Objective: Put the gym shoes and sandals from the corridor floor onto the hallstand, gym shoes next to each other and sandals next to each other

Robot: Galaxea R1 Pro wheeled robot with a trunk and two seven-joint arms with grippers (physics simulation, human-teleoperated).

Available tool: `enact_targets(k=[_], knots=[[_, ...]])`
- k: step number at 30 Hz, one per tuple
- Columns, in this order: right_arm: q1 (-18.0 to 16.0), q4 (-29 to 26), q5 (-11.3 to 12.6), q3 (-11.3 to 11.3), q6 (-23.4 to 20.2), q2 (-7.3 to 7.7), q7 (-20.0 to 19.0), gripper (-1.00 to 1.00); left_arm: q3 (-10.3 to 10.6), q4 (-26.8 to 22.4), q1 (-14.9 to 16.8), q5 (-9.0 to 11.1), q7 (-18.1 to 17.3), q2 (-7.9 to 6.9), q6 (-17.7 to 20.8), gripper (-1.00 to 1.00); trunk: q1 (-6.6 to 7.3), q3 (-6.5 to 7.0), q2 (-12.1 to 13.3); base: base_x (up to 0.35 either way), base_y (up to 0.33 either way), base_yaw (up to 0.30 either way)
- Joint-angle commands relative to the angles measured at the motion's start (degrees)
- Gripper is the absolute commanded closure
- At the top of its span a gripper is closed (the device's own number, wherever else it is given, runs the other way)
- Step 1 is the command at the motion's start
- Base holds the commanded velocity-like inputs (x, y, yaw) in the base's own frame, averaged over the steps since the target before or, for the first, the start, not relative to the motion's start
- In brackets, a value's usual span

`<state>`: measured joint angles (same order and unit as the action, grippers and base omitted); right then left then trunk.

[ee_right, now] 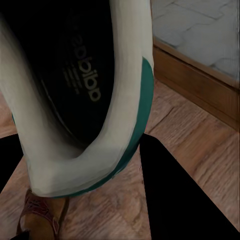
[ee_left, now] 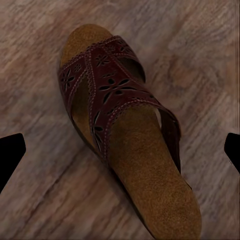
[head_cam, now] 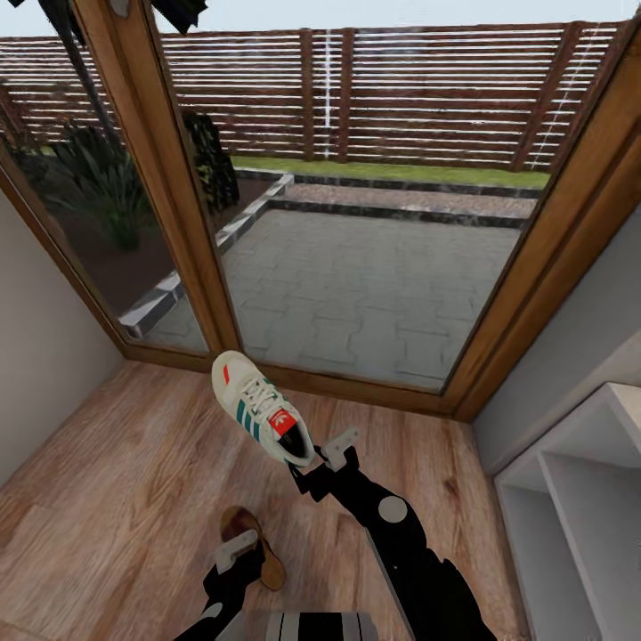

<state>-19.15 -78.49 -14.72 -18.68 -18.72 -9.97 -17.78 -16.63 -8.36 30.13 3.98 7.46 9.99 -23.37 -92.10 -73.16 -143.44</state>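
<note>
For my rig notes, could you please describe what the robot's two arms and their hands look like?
Both arms are matte black with rounded segments. The right arm carries a light grey round disc on its side. Its right hand and the left hand end in black fingers, with pale grey, flat plates on top of the hands. In the wrist views the fingertips look plain black. No cables show.

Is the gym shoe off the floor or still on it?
Off: the right gripper holds the gym shoe by its heel, above the floor.
</note>
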Motion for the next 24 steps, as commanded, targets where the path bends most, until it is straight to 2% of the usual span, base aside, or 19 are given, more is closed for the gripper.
enact_targets(k=[1, 10, 24], knots=[[0.0, -0.1, -0.5, 0.0, -0.3, -0.03, -0.4, 1.00, 0.2, 0.0, 0.0, 0.4, 0.1, 0.00, -0.2, -1.00, 0.01, -0.04, 0.0, 0.000, 0.000, -0.225], [0.0, -0.1, -0.5, 0.0, -0.3, -0.03, -0.4, 1.00, 0.2, 0.0, 0.0, 0.4, 0.1, 0.00, -0.2, -1.00, 0.01, -0.04, 0.0, 0.000, 0.000, -0.228], [0.0, -0.3, -0.5, 0.1, -0.3, -0.03, -0.4, 1.00, 0.2, 0.0, 0.0, 0.4, 0.1, 0.00, -0.2, -1.00, 0.01, -0.04, 0.0, 0.000, 0.000, -0.028]])
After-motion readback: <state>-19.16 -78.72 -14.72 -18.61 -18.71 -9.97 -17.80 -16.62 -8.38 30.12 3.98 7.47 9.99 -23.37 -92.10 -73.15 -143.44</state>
